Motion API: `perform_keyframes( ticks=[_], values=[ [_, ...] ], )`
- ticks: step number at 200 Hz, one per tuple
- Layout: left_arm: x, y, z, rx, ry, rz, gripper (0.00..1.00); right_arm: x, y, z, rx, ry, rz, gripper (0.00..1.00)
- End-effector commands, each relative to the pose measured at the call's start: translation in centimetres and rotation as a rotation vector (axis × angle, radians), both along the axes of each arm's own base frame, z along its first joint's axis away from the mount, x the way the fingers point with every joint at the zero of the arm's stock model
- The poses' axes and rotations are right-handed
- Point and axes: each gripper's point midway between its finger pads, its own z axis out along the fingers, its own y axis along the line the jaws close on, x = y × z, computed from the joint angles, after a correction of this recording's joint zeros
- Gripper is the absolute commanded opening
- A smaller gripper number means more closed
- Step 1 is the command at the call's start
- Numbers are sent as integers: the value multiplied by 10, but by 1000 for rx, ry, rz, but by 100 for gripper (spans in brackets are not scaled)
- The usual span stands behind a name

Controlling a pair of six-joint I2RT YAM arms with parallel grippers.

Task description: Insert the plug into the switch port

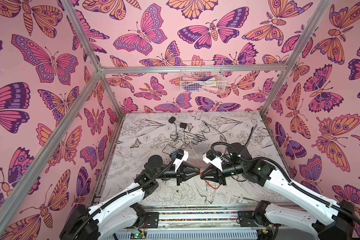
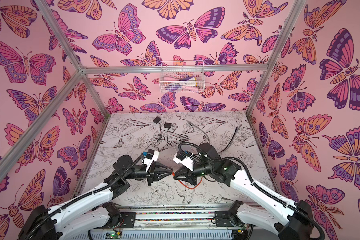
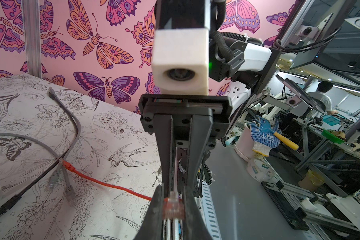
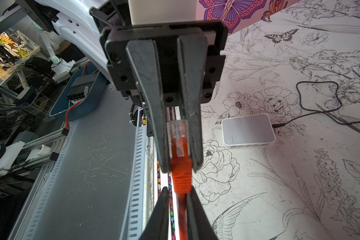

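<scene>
Plug (image 4: 177,133) is clamped across its clear body by the closed fingers of the left gripper (image 4: 180,163), in the air above the table (image 1: 154,197), contact end pointing back toward that gripper's palm. Opposite, the right gripper (image 4: 178,190) meets it tip to tip. Its jaws stand narrowly apart on either side of the orange cable (image 4: 182,214) just behind the boot; whether they pinch it I cannot tell. Reading: a hand-to-hand regrasp, done off the table so the plug can be turned toward the switch (image 4: 247,129), which lies apart on the table. Its ports show only as a pale strip along one edge, and which are free is unreadable. In both top views the plug is a mere orange speck between the tips.
</scene>
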Motion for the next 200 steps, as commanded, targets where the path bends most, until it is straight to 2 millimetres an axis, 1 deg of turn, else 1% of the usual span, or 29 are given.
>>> perform_keyframes(
  ticks=[1, 10, 26, 91, 129, 149, 155, 171, 200],
  values=[
    [-3, 1, 0, -12, -16, -14, 0, 0, 4, 9, 45, -28, 24, 18],
    [-3, 1, 0, -12, -14, -15, 0, 1, 4, 9, 44, -28, 21, 16],
    [-3, 1, 0, -11, -15, -13, 0, 2, 4, 8, 42, -24, 18, 7],
    [-1, 1, -5, 7, -8, 3, 0, 5, 6, 10, 49, -17, 4, 0],
    [2, 2, -5, 16, -12, 17, 0, 4, 6, 11, 51, -14, 9, 2],
    [2, 1, -6, 22, -12, 17, 0, 4, 7, 13, 54, -16, 8, 6],
    [2, 1, -5, 21, -13, 18, 0, 4, 6, 14, 54, -15, 8, 10],
    [2, 1, -5, 20, -15, 19, 0, 3, 6, 15, 54, -15, 10, 14],
    [2, 1, -4, 19, -18, 20, 0, 3, 6, 15, 56, -19, 10, 14]
  ],
)
